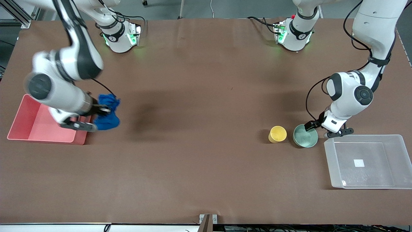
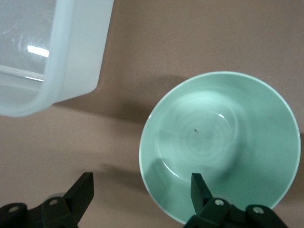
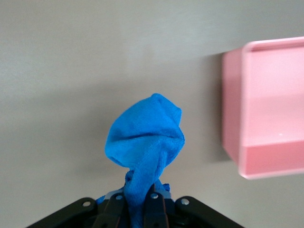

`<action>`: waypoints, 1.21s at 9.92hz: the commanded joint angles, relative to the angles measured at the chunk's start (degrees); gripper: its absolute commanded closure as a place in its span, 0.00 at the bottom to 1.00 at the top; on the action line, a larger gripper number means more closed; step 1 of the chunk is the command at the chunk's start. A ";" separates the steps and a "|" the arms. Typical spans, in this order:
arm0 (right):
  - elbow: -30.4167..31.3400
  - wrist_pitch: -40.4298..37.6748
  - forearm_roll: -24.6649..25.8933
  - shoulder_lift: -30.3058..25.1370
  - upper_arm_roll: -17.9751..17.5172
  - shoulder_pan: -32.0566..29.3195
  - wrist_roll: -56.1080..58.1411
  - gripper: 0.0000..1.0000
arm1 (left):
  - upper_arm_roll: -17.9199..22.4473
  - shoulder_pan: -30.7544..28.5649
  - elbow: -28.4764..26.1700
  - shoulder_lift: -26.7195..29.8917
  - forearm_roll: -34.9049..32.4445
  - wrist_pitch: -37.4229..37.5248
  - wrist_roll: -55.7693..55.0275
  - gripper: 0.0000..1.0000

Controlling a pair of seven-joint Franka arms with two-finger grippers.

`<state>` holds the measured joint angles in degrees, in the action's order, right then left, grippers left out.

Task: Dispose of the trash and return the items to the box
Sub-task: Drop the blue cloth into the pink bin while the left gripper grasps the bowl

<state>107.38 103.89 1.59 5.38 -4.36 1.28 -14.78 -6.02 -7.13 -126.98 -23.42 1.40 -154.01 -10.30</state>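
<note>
My right gripper [image 1: 103,111] is shut on the blue cloth wad [image 1: 108,112], held in the air just beside the pink bin [image 1: 22,127]. In the right wrist view the cloth [image 3: 145,137] bulges out from between the right gripper's [image 3: 137,202] closed fingers. The mint-green bowl [image 1: 305,136] stands beside the yellow cup [image 1: 277,134], next to the clear box [image 1: 386,180] with its white label [image 1: 359,163]. My left gripper [image 2: 142,187] is open low over the bowl's [image 2: 223,142] rim, one finger inside the bowl and the other outside. It also shows in the front view [image 1: 314,126].
The pink bin's corner [image 3: 266,156] shows in the right wrist view and holds nothing that I can see. A corner of the clear box [image 2: 71,71] lies close to the bowl. Both arm bases stand along the table's edge farthest from the front camera.
</note>
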 commanded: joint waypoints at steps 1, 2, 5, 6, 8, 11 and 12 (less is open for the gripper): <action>0.99 -2.54 1.39 -2.91 9.15 -1.10 11.89 0.99 | -0.14 0.10 1.03 -3.65 -0.34 -2.77 -2.36 0.67; 1.25 -1.85 2.61 -2.57 14.85 -1.37 19.27 0.99 | -0.22 0.19 0.86 -4.09 -0.25 -4.01 -2.36 0.91; 8.69 12.59 5.70 0.84 23.32 -2.59 30.92 0.98 | -1.27 0.45 -0.11 -0.59 -0.52 -3.23 -1.31 1.00; 11.77 19.62 5.70 3.47 23.95 -3.38 32.95 0.98 | -1.54 0.36 -0.11 2.12 -0.60 -1.84 -1.13 1.00; 15.56 31.32 5.00 9.45 23.96 -4.44 33.50 0.98 | -2.85 0.28 4.08 8.36 -0.78 11.02 -0.69 1.00; 16.99 36.56 5.00 12.98 23.87 -4.88 34.90 0.01 | -4.18 0.10 18.03 10.24 -0.87 31.42 2.19 1.00; 16.55 36.82 4.91 13.08 23.78 -4.80 34.82 0.00 | -4.09 -0.34 21.47 9.62 -0.78 33.75 5.95 1.00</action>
<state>123.85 140.39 6.61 19.37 19.90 -2.79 18.78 -9.99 -6.75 -110.15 -10.22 1.37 -123.45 -7.99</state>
